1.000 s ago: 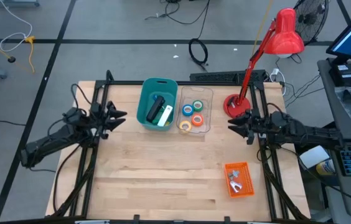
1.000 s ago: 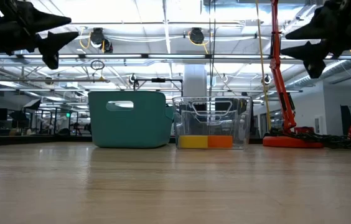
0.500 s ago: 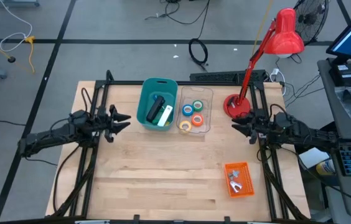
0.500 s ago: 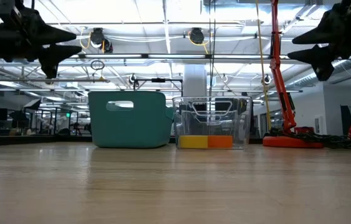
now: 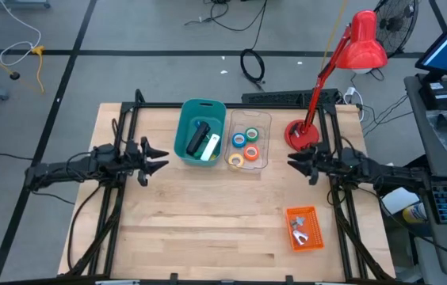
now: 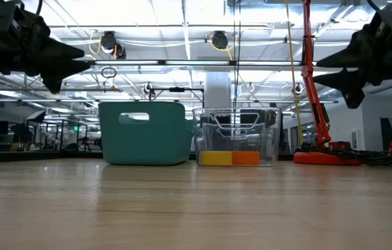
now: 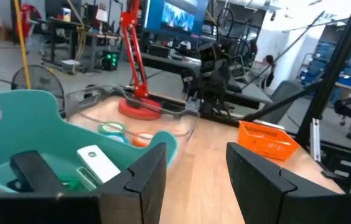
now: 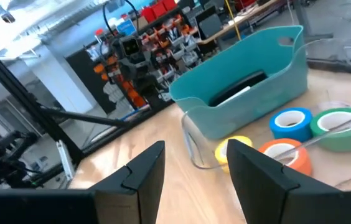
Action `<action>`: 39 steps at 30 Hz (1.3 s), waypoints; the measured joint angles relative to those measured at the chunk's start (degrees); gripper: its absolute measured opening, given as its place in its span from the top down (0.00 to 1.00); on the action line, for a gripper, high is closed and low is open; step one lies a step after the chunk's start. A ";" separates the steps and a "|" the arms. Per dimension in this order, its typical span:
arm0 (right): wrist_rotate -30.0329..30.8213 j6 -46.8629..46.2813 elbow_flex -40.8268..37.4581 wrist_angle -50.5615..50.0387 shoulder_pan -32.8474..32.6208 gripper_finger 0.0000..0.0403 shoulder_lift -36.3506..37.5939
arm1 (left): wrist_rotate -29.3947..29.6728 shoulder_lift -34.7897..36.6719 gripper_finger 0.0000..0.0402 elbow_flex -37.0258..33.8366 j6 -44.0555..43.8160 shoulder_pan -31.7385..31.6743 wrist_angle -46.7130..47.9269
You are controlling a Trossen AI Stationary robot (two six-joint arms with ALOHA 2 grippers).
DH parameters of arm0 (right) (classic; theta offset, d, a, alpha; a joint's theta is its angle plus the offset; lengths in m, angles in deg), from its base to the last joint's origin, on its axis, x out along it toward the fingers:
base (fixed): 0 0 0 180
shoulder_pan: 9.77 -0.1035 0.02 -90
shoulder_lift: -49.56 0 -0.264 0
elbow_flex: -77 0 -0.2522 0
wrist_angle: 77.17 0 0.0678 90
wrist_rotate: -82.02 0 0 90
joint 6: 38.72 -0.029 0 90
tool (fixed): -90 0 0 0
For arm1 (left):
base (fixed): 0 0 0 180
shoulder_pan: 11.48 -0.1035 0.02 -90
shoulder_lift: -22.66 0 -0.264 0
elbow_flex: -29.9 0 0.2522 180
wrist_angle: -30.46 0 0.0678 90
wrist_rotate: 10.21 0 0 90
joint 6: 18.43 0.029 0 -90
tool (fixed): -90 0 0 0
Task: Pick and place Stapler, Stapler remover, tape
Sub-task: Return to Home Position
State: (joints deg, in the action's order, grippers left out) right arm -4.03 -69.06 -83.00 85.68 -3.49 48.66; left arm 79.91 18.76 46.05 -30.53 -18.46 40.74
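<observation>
Since the frame half a second earlier, the left arm has stretched flatter and its hand has slid slightly farther over the worktop (image 5: pixel 208 214), while the right hand has edged a little inward from its side. The left hand (image 5: pixel 160 157) hovers above the wood with its two fingers (image 7: pixel 143 180) spread apart and nothing between them. The right hand (image 5: pixel 295 165) faces it from the opposite side, also raised clear of the surface, fingers (image 8: pixel 139 179) spread and empty. Between the two hands, nearer the left one, stands a teal bin (image 5: pixel 184 131). The black stapler (image 5: pixel 197 139) lies inside it beside a pale stapler (image 5: pixel 211 147). Touching the bin on the side toward the right hand is a clear tray (image 5: pixel 265 138) holding the tape: a green roll (image 5: pixel 252 135), a blue roll (image 5: pixel 239 140), an orange-red roll (image 5: pixel 250 150) and a yellow roll (image 5: pixel 235 160), all lying flat and close together. Just beyond the right hand sits the round base of a red desk lamp (image 5: pixel 362 41). Well apart from the right hand, toward the worktop's near edge, an orange bin (image 5: pixel 303 210) holds the small stapler removers (image 5: pixel 297 228).
</observation>
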 joint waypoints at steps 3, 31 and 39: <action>-1.25 -0.63 -0.29 -0.17 -0.02 0.58 0.01 | -0.02 0.86 0.58 0.00 0.09 -1.07 1.12; -0.94 13.08 -0.08 -1.33 0.02 0.58 0.19 | -1.63 3.13 0.58 0.04 -1.77 -2.26 6.76; -0.96 10.59 -0.14 -1.13 0.02 0.58 0.19 | -1.57 3.13 0.58 0.04 -3.25 -2.26 6.75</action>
State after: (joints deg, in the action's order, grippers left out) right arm -5.00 -58.47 -83.15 84.56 -3.47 48.85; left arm 78.34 21.89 46.10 -33.78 -20.72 47.49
